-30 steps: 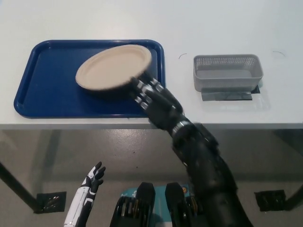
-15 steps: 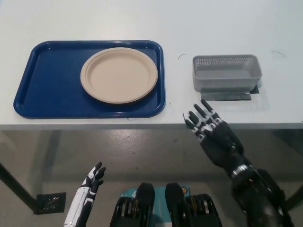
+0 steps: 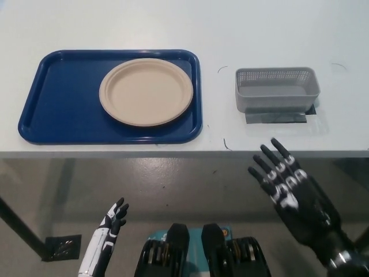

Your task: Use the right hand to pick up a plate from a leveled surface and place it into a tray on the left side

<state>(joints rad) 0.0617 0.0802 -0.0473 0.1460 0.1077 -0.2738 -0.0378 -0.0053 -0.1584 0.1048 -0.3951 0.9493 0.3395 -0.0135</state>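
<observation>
Lying flat in the blue tray [image 3: 57, 109], the beige plate [image 3: 146, 91] sits up-left of the empty, spread right hand [image 3: 288, 187]; left hand [image 3: 114, 218] rests low, fingers apart.

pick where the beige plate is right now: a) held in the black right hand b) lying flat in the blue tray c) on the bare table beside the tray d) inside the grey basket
b: the plate lies flat inside the blue tray, while the right hand is open below the table edge, holding nothing.

One beige plate [image 3: 146, 92], one blue tray [image 3: 57, 109], one grey basket [image 3: 277, 89], one white table [image 3: 259, 29]
</observation>
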